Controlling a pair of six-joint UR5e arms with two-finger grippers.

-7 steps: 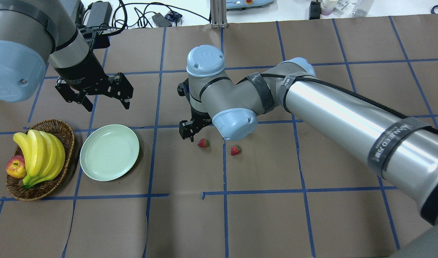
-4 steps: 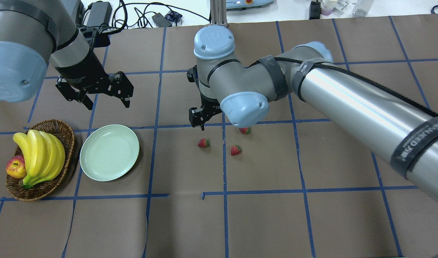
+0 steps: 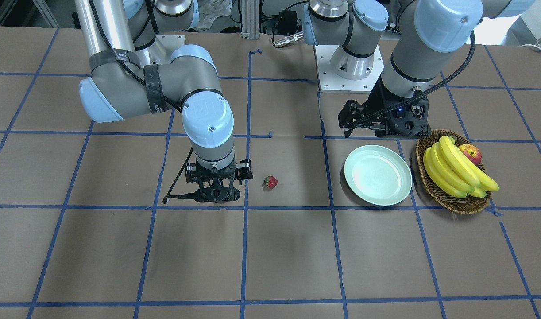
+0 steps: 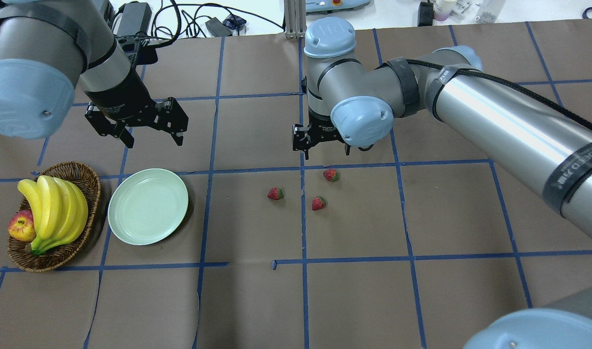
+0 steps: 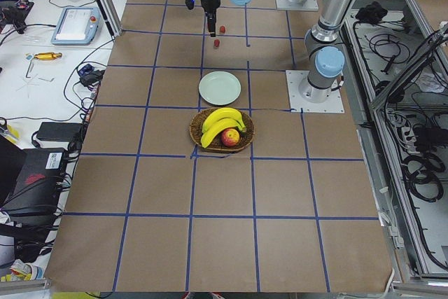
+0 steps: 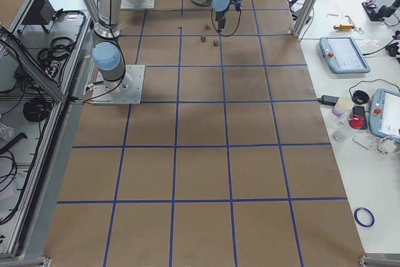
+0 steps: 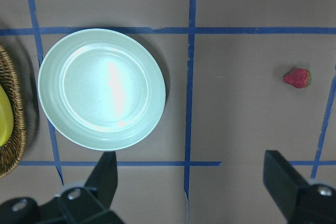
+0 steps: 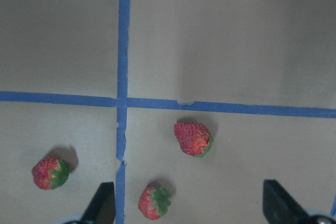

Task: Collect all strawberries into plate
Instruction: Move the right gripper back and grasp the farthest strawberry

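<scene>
From overhead, the left gripper (image 4: 153, 138) is hovering just beyond the plate (image 4: 148, 206), its black fingers spread apart and holding nothing. The plate is a round, glossy, pale mint dish with a raised rim, sitting bare on the brown paper table (image 4: 373, 300) crossed by blue tape lines. The right gripper (image 4: 326, 152) is hanging with jaws parted and empty, just beyond the first strawberry (image 4: 331, 175). The second strawberry (image 4: 275, 193) and third strawberry (image 4: 318, 203) are lying near it, all three on the paper, well apart from the plate. A woven wicker basket (image 4: 90, 182) just beside the plate is holding smooth yellow bananas (image 4: 54, 208) and a red-yellow apple (image 4: 21, 227). The front-facing camera is showing one strawberry just beside the right gripper's downturned black body. Both side views are rendering the berries as tiny dots. The left wrist camera is catching a bright sheen on the plate, above widely spaced fingers. The right wrist camera is looking down on all three berries, with their pitted red skins and green leafy caps.
</scene>
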